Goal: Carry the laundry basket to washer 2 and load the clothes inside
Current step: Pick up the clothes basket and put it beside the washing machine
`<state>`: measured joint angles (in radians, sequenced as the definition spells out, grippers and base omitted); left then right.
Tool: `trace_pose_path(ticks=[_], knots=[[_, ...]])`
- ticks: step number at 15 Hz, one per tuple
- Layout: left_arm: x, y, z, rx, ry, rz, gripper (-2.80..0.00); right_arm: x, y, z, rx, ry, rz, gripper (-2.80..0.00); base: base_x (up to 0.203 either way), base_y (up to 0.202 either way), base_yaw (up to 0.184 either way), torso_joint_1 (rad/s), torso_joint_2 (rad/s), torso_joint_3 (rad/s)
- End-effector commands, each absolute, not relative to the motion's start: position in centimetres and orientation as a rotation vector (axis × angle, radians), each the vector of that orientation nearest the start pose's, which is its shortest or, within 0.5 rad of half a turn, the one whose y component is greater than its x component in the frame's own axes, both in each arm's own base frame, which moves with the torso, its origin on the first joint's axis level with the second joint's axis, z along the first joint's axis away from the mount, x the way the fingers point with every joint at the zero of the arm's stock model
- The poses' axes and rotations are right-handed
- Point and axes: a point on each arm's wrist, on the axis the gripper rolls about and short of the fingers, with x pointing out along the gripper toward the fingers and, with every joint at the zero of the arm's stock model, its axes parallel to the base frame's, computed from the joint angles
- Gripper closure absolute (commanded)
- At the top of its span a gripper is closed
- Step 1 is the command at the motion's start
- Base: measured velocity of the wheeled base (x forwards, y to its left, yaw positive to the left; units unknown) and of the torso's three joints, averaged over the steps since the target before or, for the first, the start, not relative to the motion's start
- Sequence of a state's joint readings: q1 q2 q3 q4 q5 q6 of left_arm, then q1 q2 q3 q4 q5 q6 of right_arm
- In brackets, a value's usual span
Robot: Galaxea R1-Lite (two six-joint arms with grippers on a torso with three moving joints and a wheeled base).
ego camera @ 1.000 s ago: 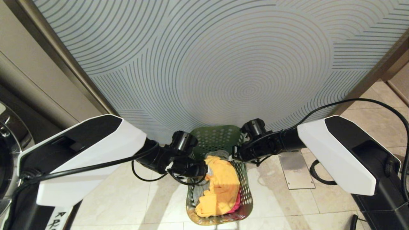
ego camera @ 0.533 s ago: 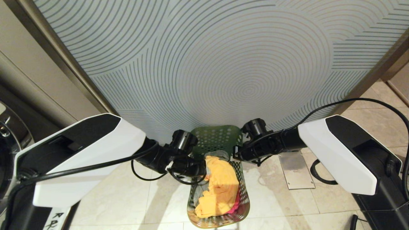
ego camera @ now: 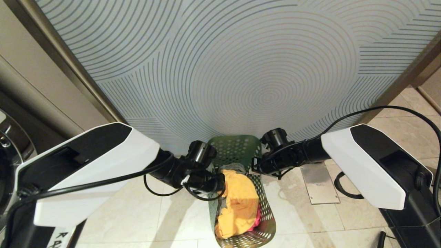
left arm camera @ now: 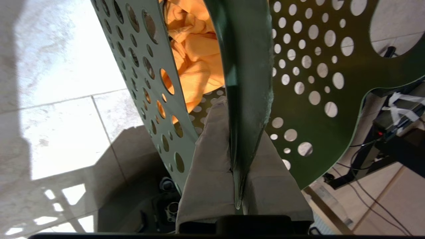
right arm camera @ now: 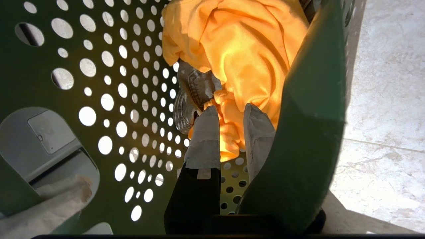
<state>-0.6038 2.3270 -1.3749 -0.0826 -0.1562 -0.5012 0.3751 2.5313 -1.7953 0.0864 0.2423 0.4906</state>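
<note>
**Both grippers hold the green basket by its sides**

The left gripper (ego camera: pixel 220 182) reaches in from the left. Its jaws are closed on the left rim of the laundry basket (ego camera: pixel 267 220). In the left wrist view the thin green rim (left arm camera: pixel 247 99) runs between the two padded fingers (left arm camera: pixel 209 179), one on each side of it.

The basket sits in the middle, low down, over the pale tile floor (ego camera: pixel 137 213). Its long way runs from the patterned wall (ego camera: pixel 241 69) toward the robot, with the near end swung a little to the right. Inside lies a yellow cloth (ego camera: pixel 239 203) with a bit of pink cloth (ego camera: pixel 256 220) beside it.

The right gripper (ego camera: pixel 256 167) comes in from the right. Its jaws are closed on the right rim (right arm camera: pixel 308 132), one finger (right arm camera: pixel 204 139) inside next to the yellow cloth.
</note>
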Motion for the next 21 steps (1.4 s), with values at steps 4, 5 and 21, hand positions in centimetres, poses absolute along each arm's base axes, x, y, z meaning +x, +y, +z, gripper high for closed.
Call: trace_pose_path(ticks=[4,5,21], knots=[[34.8,-25.5,5.3,-0.269,1.028,-0.492,0.0,45.7,18.7,4.6,0.403,0.942,0.374,0.0,0.0,0.0,0.0,0.0,0.0,0.0],[34.7,-25.7,5.4,-0.283,1.033,-0.493,0.0,45.5,18.8,4.9,0.407,0.942,0.376,0.0,0.0,0.0,0.0,0.0,0.0,0.0],[32.4,-25.9,10.1,-0.388,1.05,-0.567,0.0,40.7,20.9,11.1,0.409,0.912,0.455,0.0,0.0,0.0,0.0,0.0,0.0,0.0]])
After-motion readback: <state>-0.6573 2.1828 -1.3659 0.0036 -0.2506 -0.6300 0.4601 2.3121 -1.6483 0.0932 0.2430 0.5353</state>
